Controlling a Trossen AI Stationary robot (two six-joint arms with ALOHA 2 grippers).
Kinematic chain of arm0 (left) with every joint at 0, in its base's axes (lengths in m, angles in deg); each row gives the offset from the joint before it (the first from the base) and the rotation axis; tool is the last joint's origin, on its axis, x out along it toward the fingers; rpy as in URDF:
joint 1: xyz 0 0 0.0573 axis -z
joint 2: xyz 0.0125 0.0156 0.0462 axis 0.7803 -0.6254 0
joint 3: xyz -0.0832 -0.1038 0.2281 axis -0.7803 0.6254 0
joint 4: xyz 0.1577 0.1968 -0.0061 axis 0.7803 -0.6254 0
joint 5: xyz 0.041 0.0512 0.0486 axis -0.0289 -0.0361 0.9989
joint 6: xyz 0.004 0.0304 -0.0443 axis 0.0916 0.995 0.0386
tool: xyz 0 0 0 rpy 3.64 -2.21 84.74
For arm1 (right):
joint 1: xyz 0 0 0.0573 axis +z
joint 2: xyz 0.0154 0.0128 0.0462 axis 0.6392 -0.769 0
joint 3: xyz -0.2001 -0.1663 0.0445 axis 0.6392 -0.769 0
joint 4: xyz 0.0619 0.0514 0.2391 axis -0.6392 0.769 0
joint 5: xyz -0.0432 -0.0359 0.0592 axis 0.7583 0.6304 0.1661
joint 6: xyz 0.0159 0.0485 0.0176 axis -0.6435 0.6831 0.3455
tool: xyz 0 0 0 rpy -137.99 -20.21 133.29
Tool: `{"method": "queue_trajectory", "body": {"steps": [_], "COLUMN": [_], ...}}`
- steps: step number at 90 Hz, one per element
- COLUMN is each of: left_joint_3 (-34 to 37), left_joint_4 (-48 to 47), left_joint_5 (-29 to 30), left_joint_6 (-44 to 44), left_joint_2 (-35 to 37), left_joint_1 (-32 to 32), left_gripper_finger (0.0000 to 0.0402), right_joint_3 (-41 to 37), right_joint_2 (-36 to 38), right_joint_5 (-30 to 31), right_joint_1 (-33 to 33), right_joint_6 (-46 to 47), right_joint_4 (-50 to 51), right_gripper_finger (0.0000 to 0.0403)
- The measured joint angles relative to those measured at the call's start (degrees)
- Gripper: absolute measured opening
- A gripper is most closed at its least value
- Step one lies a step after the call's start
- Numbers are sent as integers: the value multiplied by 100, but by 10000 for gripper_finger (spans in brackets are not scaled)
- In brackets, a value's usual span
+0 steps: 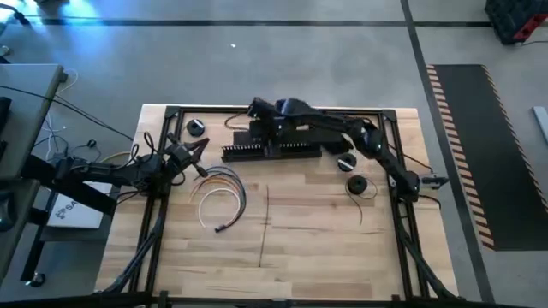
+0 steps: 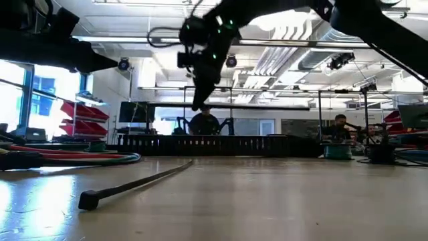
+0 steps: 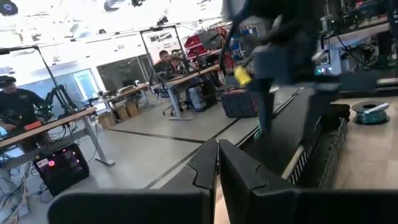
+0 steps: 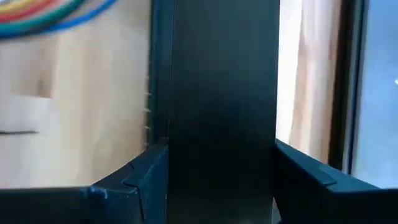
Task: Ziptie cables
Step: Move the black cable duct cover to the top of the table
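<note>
From above, we see the cables (image 1: 219,192) looped left of centre on the table (image 1: 300,239), the ziptie (image 1: 265,221) just right of them. The left gripper (image 1: 199,147) hovers closed beyond the cables. The right wrist view shows our right gripper (image 4: 221,171) clasping the black duct's cover.

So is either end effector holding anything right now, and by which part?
Left end effector is shut, empty. Right end effector holds the cover of the long black slotted plastic duct.
</note>
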Motion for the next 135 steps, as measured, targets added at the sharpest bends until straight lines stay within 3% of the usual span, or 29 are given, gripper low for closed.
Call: {"method": "queue_trajectory", "body": {"steps": [37,57,90,125,135], "left_joint_3": [0,0,0,0,0], "left_joint_4": [-58,-114,-133,-140,-149], "left_joint_5": [0,0,0,0,2], "left_joint_6": [0,0,0,0,0], "left_joint_2": [1,0,2,2,2], "left_joint_1": [0,2,0,1,0], "left_gripper_finger": [0,0,0,0,0], "right_joint_3": [-1010,-994,146,-782,-875], "right_joint_2": [2,2,55,48,46], "right_joint_5": [-861,-1294,-1093,-1326,-1064], "right_joint_1": [-540,-672,-652,-490,-472], "right_joint_6": [-56,23,248,152,710], "right_joint_4": [-162,136,459,147,162], "right_gripper_finger": [223,225,227,227,227]}}
